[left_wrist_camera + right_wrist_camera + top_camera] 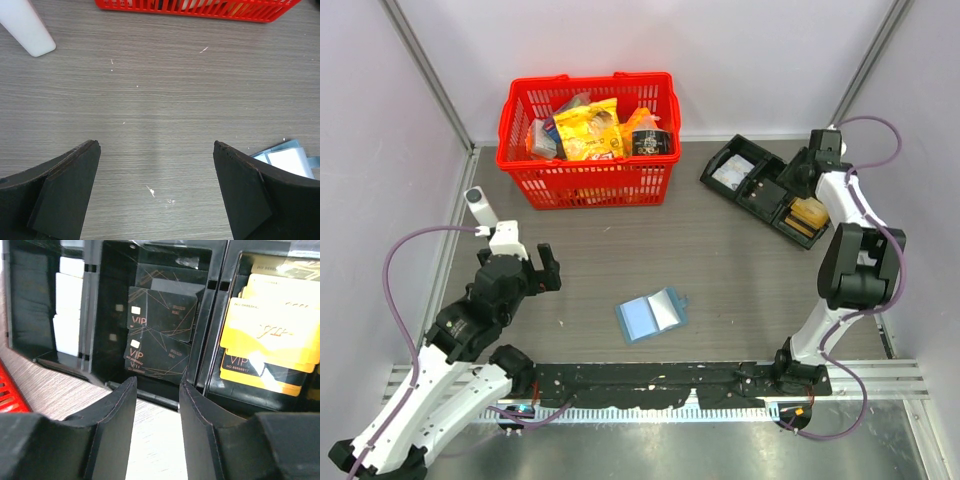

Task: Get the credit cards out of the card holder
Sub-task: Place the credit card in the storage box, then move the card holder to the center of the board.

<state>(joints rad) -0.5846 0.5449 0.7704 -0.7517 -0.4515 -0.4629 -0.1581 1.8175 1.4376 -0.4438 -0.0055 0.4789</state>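
The blue card holder [652, 315] lies open on the table's middle, pale blue-grey inside; no tan-gold card shows in it. Its corner shows at the right edge of the left wrist view [287, 157]. My left gripper [544, 268] is open and empty, to the left of the holder, hovering over bare table [156, 146]. Tan-gold credit cards [810, 213] lie stacked in the right compartment of the black tray [745, 190]; they also show in the right wrist view [270, 335]. My right gripper [792, 178] hangs over the tray's near wall, jaws narrowly apart and empty [157, 381].
A red basket [588, 182] of snack packs stands at the back left; its wall shows in the left wrist view [200, 9]. A white cylinder [478, 205] stands near the left arm. The tray also holds black VIP cards [160, 335] and white cards [67, 315].
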